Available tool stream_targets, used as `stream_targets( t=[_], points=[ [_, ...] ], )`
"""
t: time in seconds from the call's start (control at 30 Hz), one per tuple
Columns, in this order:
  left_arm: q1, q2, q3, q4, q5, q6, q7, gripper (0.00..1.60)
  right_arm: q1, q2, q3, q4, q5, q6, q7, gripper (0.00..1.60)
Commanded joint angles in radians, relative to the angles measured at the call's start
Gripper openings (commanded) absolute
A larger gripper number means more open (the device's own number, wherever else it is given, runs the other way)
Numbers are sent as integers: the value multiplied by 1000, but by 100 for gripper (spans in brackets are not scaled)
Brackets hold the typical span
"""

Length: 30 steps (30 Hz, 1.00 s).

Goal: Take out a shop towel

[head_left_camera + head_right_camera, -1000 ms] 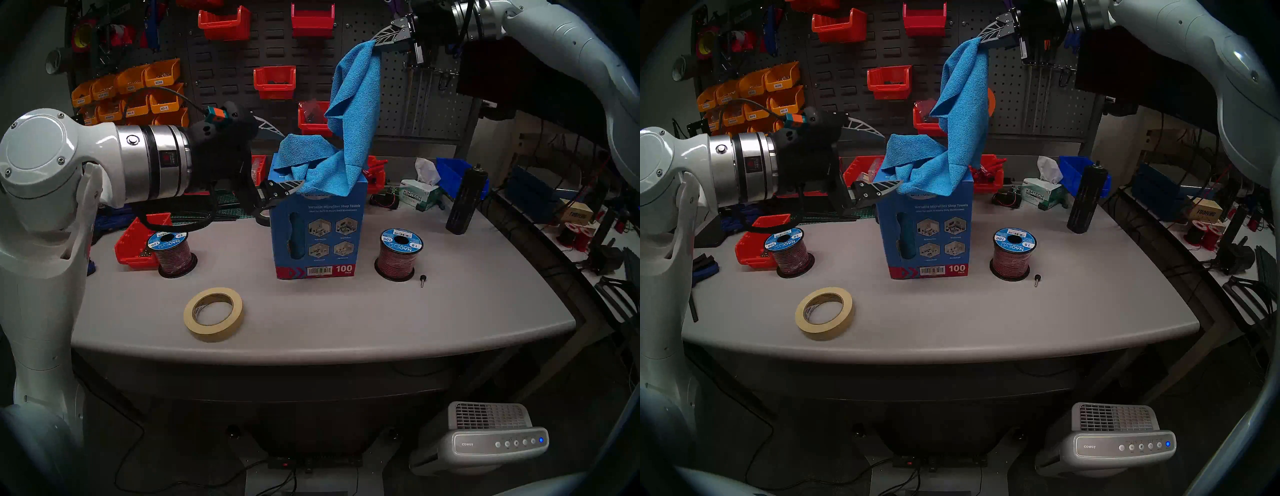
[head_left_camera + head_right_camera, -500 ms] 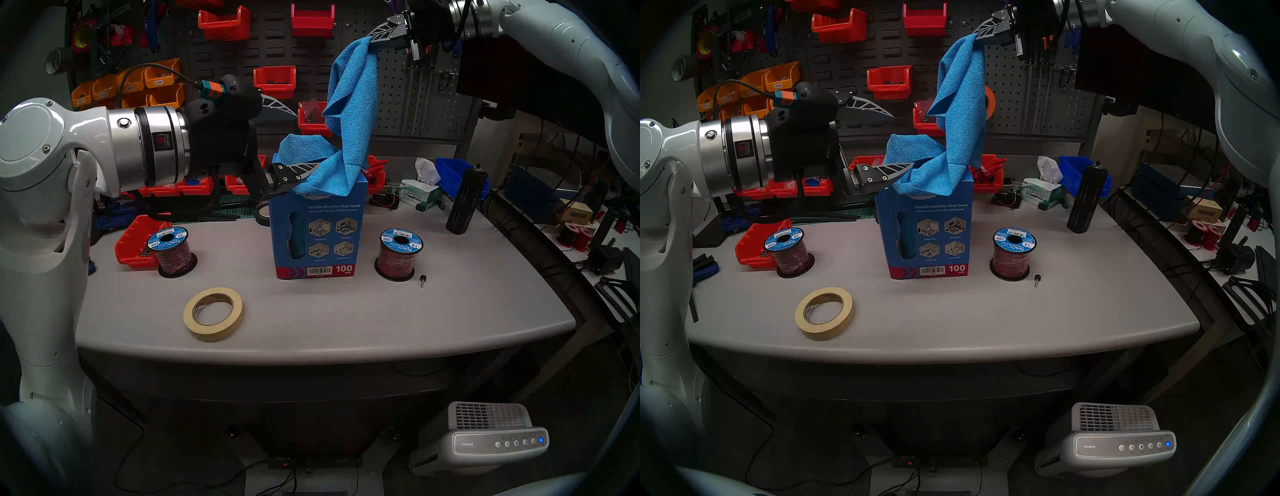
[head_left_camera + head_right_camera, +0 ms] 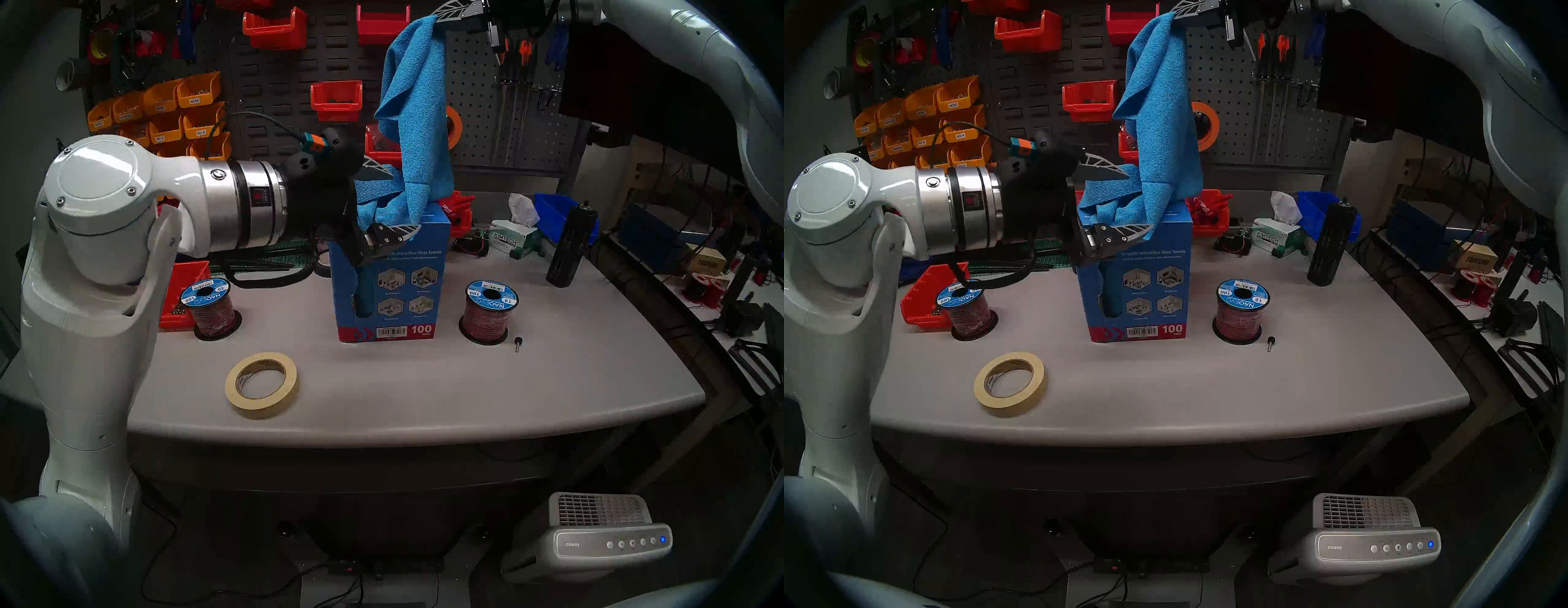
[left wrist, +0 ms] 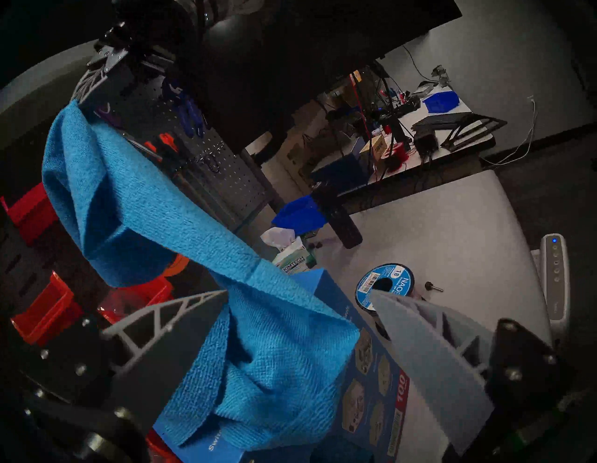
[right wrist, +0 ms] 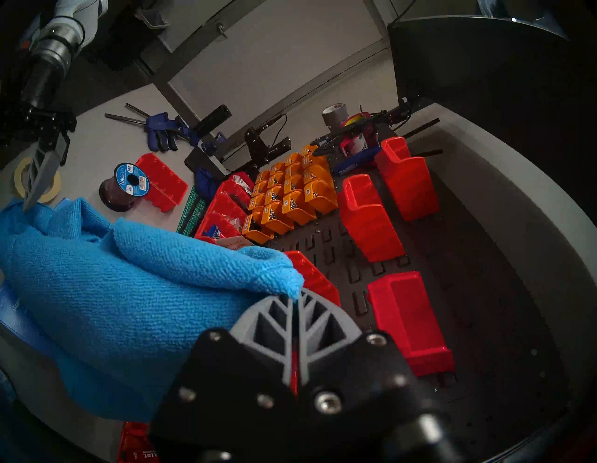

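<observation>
Your right gripper point(image 3: 441, 12) was clamped shut on a corner of the towel point(image 3: 418, 114), and over the last second it had climbed toward the top of the head view and drifted a little to the view's left. The cloth rose with it: where it had draped in a loose bend a second before, it now hung in a longer, straighter fall from the pinch down to the carton point(image 3: 390, 280). The right wrist view showed the two fingers pressed together with the blue corner caught between their tips.

Your left gripper point(image 3: 384, 199) had come in as well. A second earlier it sat off the carton's left side; now its fingers stood wide apart, one above and behind the bunched cloth, one in front of the carton's top edge. The left wrist view showed the lower folds lying between them, not yet squeezed.

The towel's bottom was still heaped on the carton's top, so you could not call it out yet. It was not clear whether the heap was all one towel or whether a second was trailing up behind it. You seemed set to pin the heap or the carton while the right arm pulled the towel clear.
</observation>
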Motion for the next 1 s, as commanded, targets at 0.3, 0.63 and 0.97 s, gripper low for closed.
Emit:
stream_targets(
  t=[0.3,0.63,0.97],
  points=[
    [-138,-147,22,91,61,90,165,160,52,40,35,4,21,-4,57,0],
    [-195,-189,13,128,78,123,212,160,49,46,36,-1,21,-5,55,0],
    [-258,-278,53,177,98,167,275,160,44,53,37,-11,20,-4,60,0]
  ],
)
